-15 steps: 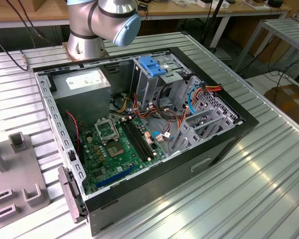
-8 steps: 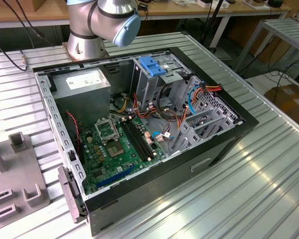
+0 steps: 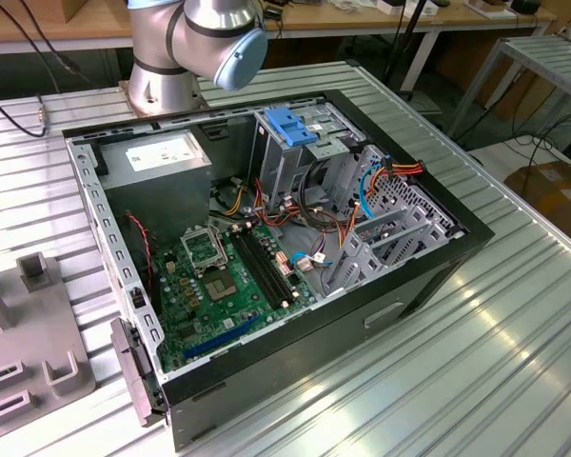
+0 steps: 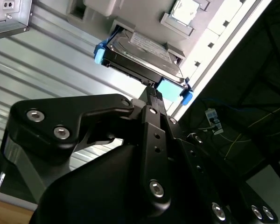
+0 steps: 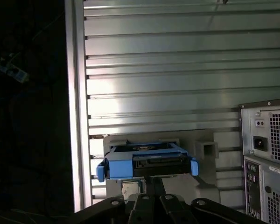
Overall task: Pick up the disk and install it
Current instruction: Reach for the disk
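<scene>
The ribbed metal bench (image 3: 476,362) is carrying an open computer case (image 3: 266,248). The case is lying on its side with the motherboard facing up. In the exterior view the arm (image 3: 200,38) is rising from its base behind the case and reaching out of frame.

In the first wrist view a grey fixture (image 5: 205,149) is sitting on the bench beside the edge rail, apart from the case's rear panel (image 5: 266,154). The disk (image 5: 156,162) is standing upright in that fixture in its blue carrier. In the second wrist view the disk (image 4: 144,49) is turning its labelled face sideways.

The gripper (image 4: 151,91) is pointing straight at the disk, so the disk is standing directly ahead of it. The side facing the gripper is running crosswise to the line of reach. In the first wrist view the gripper (image 5: 151,179) is meeting that side between the carrier's two blue corners. I cannot tell whether that side is the disk's long one. The gripper is not clamping the carrier.
</scene>
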Action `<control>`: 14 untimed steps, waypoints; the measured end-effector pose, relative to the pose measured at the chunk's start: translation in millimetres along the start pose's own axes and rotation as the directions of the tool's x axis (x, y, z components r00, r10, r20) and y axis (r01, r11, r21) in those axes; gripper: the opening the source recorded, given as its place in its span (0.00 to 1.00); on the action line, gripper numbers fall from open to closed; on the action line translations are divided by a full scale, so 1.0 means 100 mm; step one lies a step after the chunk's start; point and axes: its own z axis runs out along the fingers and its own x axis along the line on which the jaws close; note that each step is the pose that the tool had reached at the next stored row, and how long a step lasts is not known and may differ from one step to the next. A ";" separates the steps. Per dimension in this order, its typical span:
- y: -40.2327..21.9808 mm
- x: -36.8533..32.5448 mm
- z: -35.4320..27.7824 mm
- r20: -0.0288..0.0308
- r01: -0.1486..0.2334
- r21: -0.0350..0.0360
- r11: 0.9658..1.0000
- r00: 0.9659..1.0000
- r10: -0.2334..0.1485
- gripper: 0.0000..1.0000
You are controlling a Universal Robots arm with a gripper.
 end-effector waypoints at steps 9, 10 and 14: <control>-0.002 0.217 -0.002 0.000 0.002 0.000 1.000 1.000 -0.002 0.10; -0.002 0.219 -0.002 0.000 0.001 0.000 1.000 1.000 -0.001 0.10; -0.002 0.227 -0.002 0.000 0.001 0.000 1.000 1.000 -0.001 0.10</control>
